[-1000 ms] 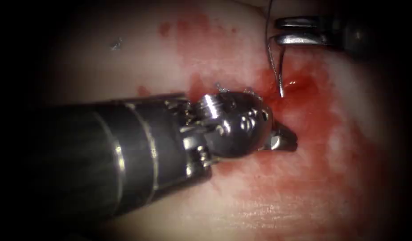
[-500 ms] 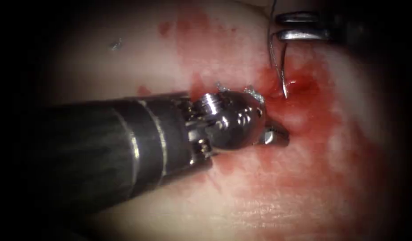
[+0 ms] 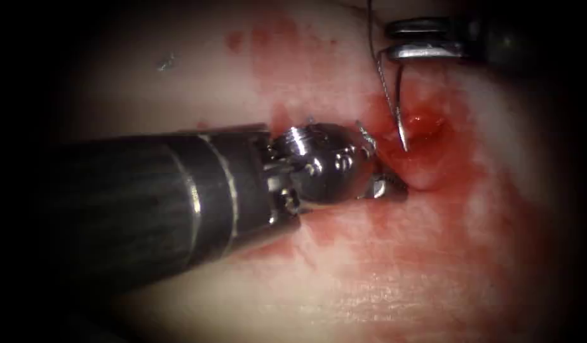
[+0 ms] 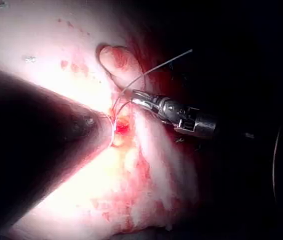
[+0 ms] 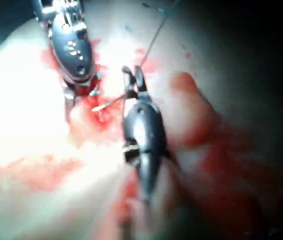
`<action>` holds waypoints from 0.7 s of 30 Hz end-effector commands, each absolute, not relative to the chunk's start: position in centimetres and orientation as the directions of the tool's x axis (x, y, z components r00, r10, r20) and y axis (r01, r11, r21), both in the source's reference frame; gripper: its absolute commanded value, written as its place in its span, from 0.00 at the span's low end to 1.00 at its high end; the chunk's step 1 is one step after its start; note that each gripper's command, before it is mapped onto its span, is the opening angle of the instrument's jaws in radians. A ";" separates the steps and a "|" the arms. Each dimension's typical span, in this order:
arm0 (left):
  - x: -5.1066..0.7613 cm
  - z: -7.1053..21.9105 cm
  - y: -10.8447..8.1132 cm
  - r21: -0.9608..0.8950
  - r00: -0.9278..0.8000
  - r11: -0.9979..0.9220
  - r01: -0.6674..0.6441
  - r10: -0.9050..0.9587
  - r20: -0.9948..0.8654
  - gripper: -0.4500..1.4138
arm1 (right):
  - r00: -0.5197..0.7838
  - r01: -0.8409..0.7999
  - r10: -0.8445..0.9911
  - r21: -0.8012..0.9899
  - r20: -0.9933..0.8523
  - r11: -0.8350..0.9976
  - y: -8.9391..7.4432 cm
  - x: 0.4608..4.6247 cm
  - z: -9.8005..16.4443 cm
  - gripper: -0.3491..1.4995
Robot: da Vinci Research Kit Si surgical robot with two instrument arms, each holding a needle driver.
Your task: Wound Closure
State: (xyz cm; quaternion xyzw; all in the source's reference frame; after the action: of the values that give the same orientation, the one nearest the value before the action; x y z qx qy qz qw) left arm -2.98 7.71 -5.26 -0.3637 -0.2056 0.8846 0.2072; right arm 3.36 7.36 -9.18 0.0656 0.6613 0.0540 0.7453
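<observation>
My left tool (image 3: 390,188) comes in from the left. Its jaws are pressed down and shut on the tissue (image 3: 427,168) at the cut's left edge, and a pale mound rises beside them. At the top my right tool (image 3: 390,39) is open at the curved needle (image 3: 400,95) near its back end. The needle hangs down with its tip against the wet red pit of the cut (image 3: 424,124); I cannot tell how deep it sits. Thread (image 3: 370,16) runs upward from the needle. The left wrist view has the right tool (image 4: 141,97) at the needle (image 4: 114,127). The right wrist view has both tools (image 5: 133,75) (image 5: 69,97).
Red fluid (image 3: 433,241) stains the tissue around the cut and toward the lower right. A small dark speck (image 3: 165,62) lies on the pale tissue at the upper left. The left tool's thick shaft (image 3: 147,203) covers the left half of the field.
The left tool has drawn back to the left, and the tissue beside its jaws has risen into a mound. The needle tip has dropped slightly lower onto the red pit.
</observation>
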 end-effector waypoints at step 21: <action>-2.99 -5.3 7.8 -0.518 -0.648 -0.829 -0.212 0.516 -0.561 0.26 | 0.164 0.049 0.278 0.290 -0.946 0.956 7.2 3.41 -9.1 0.00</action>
State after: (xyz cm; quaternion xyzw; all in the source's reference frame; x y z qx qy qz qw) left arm -2.93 7.73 -5.29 -0.3650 -0.2090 0.8835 0.2063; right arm 3.32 7.22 -9.15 0.1358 0.6374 0.0855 0.7536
